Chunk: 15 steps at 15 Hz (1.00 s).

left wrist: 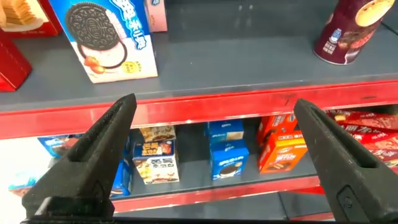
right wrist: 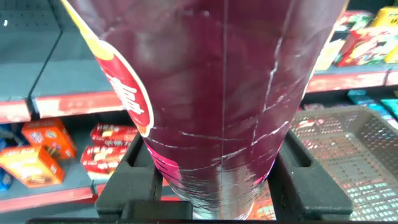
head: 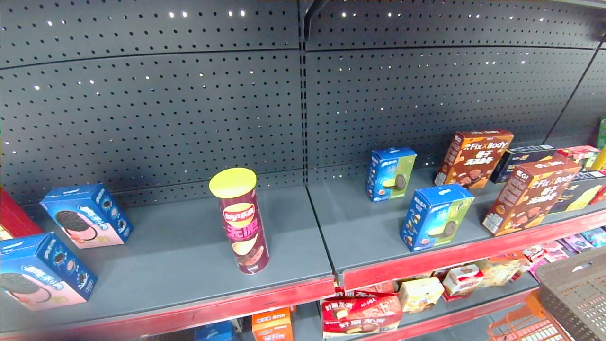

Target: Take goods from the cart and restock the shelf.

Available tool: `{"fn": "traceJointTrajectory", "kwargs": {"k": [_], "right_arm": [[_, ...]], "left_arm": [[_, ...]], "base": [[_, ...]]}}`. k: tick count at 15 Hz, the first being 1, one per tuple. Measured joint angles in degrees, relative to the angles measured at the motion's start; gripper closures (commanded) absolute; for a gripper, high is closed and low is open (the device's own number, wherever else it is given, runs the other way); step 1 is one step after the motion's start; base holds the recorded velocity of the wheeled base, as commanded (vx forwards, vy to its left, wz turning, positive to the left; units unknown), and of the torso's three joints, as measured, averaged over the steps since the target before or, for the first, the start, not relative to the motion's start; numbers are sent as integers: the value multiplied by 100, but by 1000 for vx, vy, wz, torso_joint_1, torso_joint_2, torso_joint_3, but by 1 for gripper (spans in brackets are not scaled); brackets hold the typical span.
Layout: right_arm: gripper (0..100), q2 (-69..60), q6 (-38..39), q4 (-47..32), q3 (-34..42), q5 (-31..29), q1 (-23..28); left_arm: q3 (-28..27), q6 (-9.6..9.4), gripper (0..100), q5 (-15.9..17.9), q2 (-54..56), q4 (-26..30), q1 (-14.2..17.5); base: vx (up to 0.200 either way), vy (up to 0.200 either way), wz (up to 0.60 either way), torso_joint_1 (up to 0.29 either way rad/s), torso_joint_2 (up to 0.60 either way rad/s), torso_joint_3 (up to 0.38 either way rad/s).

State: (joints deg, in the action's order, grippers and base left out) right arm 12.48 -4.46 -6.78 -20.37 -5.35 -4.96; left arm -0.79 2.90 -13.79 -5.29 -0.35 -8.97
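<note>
In the right wrist view my right gripper point(right wrist: 217, 177) is shut on a maroon chips can point(right wrist: 217, 81), held upright in front of the shelving, with the grey cart basket point(right wrist: 351, 155) just behind it. A matching chips can point(head: 241, 220) with a yellow lid stands near the front of the grey shelf point(head: 189, 251). My left gripper point(left wrist: 214, 106) hangs open and holds nothing. It faces the shelf's red front edge point(left wrist: 205, 109), between a blue cookie box point(left wrist: 106, 37) and the standing can point(left wrist: 348, 31).
Blue cookie boxes point(head: 87, 215) point(head: 42, 270) stand at the shelf's left, green-blue boxes point(head: 390, 173) point(head: 435, 215) and brown boxes point(head: 528, 194) at its right. Bare shelf lies around the standing can. The basket point(head: 575, 289) sits on an orange cart frame point(head: 516, 324) at lower right.
</note>
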Motion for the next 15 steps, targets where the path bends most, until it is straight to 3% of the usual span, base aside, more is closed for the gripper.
{"fn": "traceJointTrajectory", "kwargs": {"k": [7, 8, 9, 10, 11, 12, 15], "right_arm": [[100, -89, 113, 5, -204, 56, -252], [100, -111, 182, 0, -236, 40, -355], [100, -130, 204, 7, -286, 21, -438], [100, -133, 208, 7, -335, 18, -468], [100, -129, 211, 5, -385, 18, -485], [100, -118, 211, 5, -422, 23, -496], [100, -94, 211, 0, -457, 27, -512]], "left_arm": [[5, 54, 0, 183, 11, -43, -9], [6, 87, 0, 96, 11, -68, -9], [17, 62, 0, -202, 11, -76, -9], [17, -127, 0, -545, 12, -87, -9], [17, -345, 0, -630, 12, -88, -4], [17, -407, 0, -536, 12, -90, -4], [50, -45, 0, 842, 12, -79, -4]], "base": [[0, 0, 0, 0, 0, 0], [0, 0, 0, 0, 0, 0], [0, 0, 0, 0, 0, 0], [0, 0, 0, 0, 0, 0], [0, 0, 0, 0, 0, 0], [0, 0, 0, 0, 0, 0], [0, 0, 0, 0, 0, 0]]}}
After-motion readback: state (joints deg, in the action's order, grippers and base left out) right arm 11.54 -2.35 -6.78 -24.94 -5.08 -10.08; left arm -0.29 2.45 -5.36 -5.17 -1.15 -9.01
